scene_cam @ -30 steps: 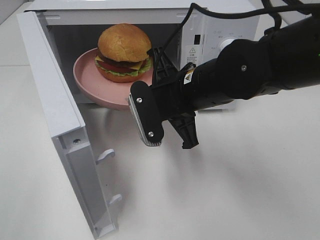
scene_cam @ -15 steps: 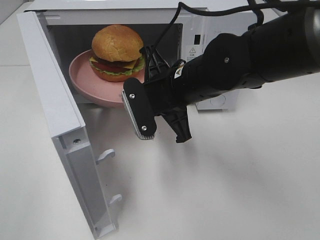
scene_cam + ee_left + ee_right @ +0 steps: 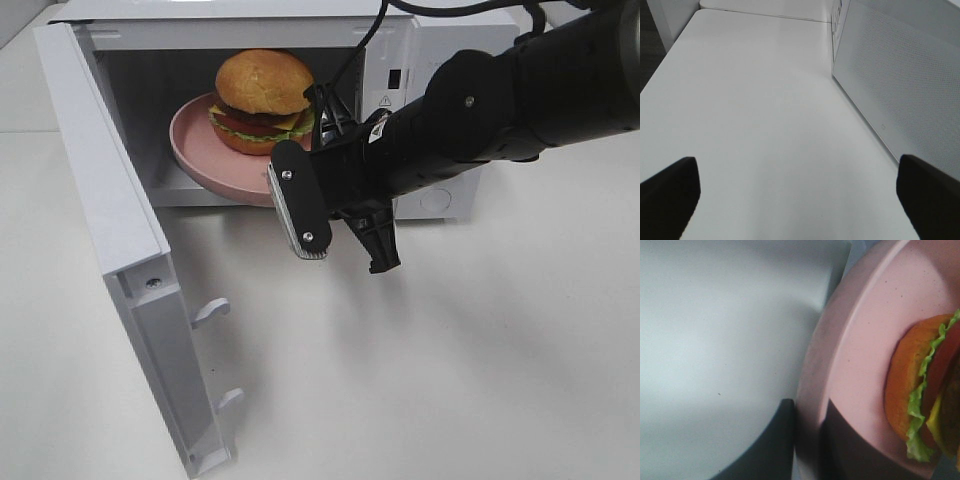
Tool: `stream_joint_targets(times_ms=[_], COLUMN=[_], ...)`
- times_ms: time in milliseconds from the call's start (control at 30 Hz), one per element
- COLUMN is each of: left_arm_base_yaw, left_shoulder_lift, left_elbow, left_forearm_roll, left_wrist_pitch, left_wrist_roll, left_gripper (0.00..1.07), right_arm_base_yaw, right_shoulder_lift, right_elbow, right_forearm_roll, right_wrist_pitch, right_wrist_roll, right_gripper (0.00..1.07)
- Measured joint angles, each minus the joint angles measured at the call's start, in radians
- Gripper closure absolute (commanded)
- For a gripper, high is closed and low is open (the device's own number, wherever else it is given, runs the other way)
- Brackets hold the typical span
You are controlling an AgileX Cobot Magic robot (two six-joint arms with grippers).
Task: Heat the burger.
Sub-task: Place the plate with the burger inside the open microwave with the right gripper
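Sitting on right gripper's (image 3: 810, 445) plate (image 3: 860, 340): burger (image 3: 264, 100).

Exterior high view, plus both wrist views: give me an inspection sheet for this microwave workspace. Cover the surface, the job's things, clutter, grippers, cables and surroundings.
Surface: white table, bare where visible.
Job's things: burger upright on the pink plate, only partly inside the microwave; its door is swung wide open. Whether the plate rests on the cavity floor cannot be told.
Clutter: nothing seen.
Grippers: right gripper clamped on the pink plate's rim; left gripper open, holding nothing, over the table beside the microwave.
Cables: black cable runs from the right arm across the microwave's front.
Surroundings: dark floor past the table edge.
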Motion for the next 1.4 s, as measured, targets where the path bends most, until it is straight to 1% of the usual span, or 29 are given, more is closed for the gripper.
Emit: stream_joint_targets(times_ms=[200,400,467,533,633,700,767,800,900,967,1000,1167,1367,1400], left_arm_base_yaw=[0.0,0.0,0.0,0.0,0.0,0.0,0.0,0.0,0.0,0.0,0.0,0.0,0.0,0.0], left_shoulder_lift=[0.0,0.0,0.0,0.0,0.0,0.0,0.0,0.0,0.0,0.0,0.0,0.0,0.0,0.0], left_elbow=[0.0,0.0,0.0,0.0,0.0,0.0,0.0,0.0,0.0,0.0,0.0,0.0,0.0,0.0], left_forearm_roll=[0.0,0.0,0.0,0.0,0.0,0.0,0.0,0.0,0.0,0.0,0.0,0.0,0.0,0.0], left_wrist_pitch=[0.0,0.0,0.0,0.0,0.0,0.0,0.0,0.0,0.0,0.0,0.0,0.0,0.0,0.0], left_wrist_roll=[0.0,0.0,0.0,0.0,0.0,0.0,0.0,0.0,0.0,0.0,0.0,0.0,0.0,0.0], left_gripper=[0.07,0.07,0.07,0.07,0.07,0.07,0.07,0.07,0.07,0.07,0.07,0.07,0.07,0.07], right_arm_base_yaw=[-0.001,-0.001,-0.001,-0.001,-0.001,-0.001,-0.001,-0.001,-0.001,-0.01,-0.01,-0.021,-0.026,-0.026], right_shoulder_lift=[0.029,0.073,0.076,0.091,0.099,0.134,0.147,0.166,0.176,0.212,0.212,0.255,0.284,0.295], right_elbow=[-0.006,-0.065,-0.077,-0.114,-0.126,-0.176,-0.191,-0.221,-0.236,-0.288,-0.288,-0.357,-0.406,-0.43], right_forearm_roll=[-0.001,-0.009,-0.02,-0.058,-0.066,-0.102,-0.111,-0.127,-0.129,-0.148,-0.148,-0.201,-0.226,-0.252], right_wrist_pitch=[0.0,0.026,0.024,0.024,0.024,0.033,0.037,0.054,0.064,0.08,0.08,0.12,0.148,0.173], right_wrist_roll=[0.0,0.009,0.014,0.051,0.061,0.108,0.119,0.143,0.156,0.188,0.188,0.242,0.272,0.284], right_gripper=[1.07,1.07,1.07,1.07,1.07,1.07,1.07,1.07,1.07,1.07,1.07,1.07,1.07,1.06])
